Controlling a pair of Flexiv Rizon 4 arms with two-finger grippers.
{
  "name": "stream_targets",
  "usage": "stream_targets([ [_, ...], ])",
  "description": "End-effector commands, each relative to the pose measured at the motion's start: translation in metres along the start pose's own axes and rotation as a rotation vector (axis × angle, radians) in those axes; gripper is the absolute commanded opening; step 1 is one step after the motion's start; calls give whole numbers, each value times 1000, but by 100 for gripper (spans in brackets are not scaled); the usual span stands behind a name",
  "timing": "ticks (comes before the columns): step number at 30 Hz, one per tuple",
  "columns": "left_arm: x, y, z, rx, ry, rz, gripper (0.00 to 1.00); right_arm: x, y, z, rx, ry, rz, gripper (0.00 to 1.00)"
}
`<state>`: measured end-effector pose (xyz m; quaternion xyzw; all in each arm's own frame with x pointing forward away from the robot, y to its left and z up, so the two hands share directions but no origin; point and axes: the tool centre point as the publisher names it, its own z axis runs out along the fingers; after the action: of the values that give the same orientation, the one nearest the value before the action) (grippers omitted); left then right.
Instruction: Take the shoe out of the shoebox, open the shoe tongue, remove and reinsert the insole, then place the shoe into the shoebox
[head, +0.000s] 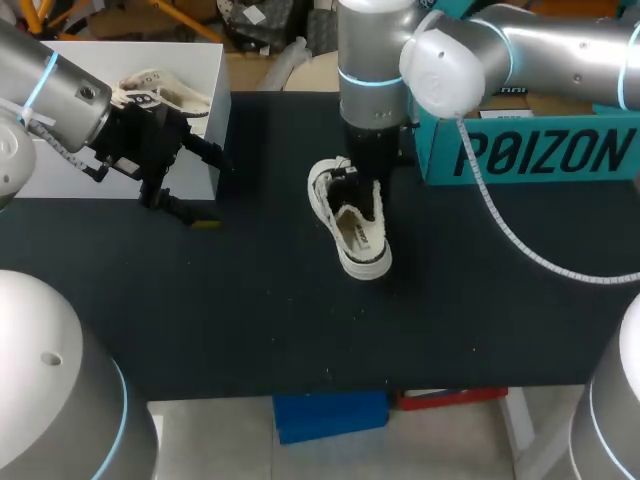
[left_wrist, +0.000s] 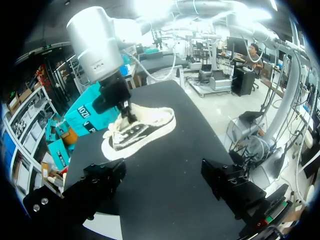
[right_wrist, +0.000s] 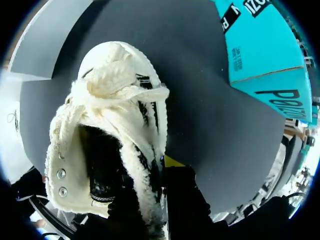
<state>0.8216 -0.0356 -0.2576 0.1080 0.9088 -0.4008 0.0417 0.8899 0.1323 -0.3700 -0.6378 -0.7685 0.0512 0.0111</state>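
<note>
Two claws — left claw (left_wrist: 163, 183) spread wide, empty; right claw (right_wrist: 152, 177) pinches shoe (right_wrist: 110, 85) collar.

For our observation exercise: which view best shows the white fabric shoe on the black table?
Right wrist view: the white fabric shoe fills it, opening and eyelets plain. Left wrist view shows it whole but small; head view, from above, partly under the right arm.
</note>
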Motion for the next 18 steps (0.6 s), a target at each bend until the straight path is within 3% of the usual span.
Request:
stream_targets([
  [1, 0, 1, 1, 0, -5, 2, 100, -11, -16, -104, -99, -108, -221, 0],
  [6, 0, 1, 1, 0, -5, 2, 100, -22, -20, -192, -171, -278, -736, 0],
  [9, 0, 1, 1, 0, -5, 2, 100, -27, -18, -231, -131, -335, -1139, 0],
  [18, 0, 1, 1, 0, -5, 2, 100, -27, -18, -231, -131, -335, -1139, 0],
])
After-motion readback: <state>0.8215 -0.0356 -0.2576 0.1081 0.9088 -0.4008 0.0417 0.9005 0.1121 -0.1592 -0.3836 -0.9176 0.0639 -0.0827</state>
